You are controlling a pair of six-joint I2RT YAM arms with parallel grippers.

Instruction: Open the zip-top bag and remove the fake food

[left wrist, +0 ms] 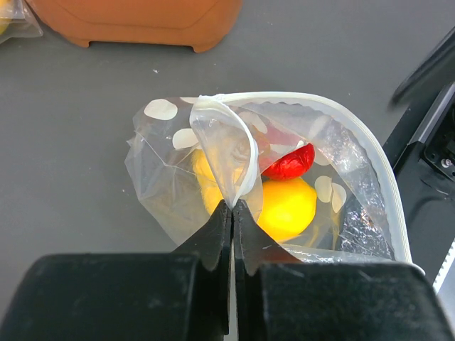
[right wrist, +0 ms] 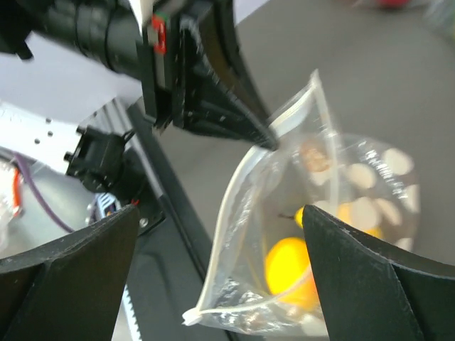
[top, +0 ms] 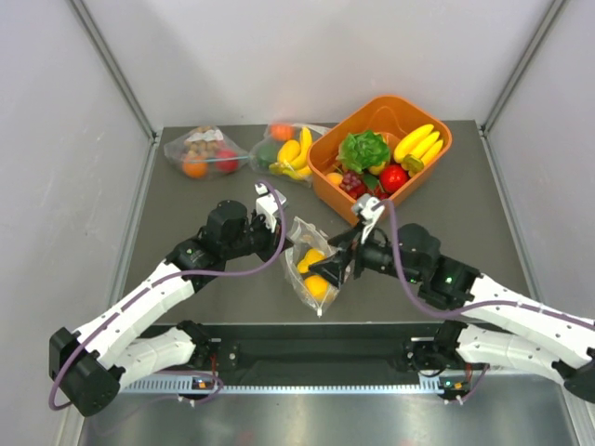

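Note:
The polka-dot zip-top bag (top: 311, 265) lies in the middle of the table, and its mouth gapes open in the left wrist view (left wrist: 341, 213). Inside it I see a yellow lemon (left wrist: 288, 207), a red fruit (left wrist: 290, 163) and another yellow piece. My left gripper (left wrist: 232, 206) is shut on a fold of the bag's upper rim; in the top view it (top: 289, 242) is at the bag's far end. My right gripper (right wrist: 220, 213) is open wide at the bag's mouth, with nothing between its fingers. The bag (right wrist: 284, 185) and lemon (right wrist: 288, 266) also show in the right wrist view.
An orange bin (top: 437, 139) at the back right holds lettuce, bananas, grapes and a red fruit. Two plain clear bags of toy food (top: 204, 151) (top: 284, 149) lie at the back. The arms' base rail runs along the near edge (top: 316, 339).

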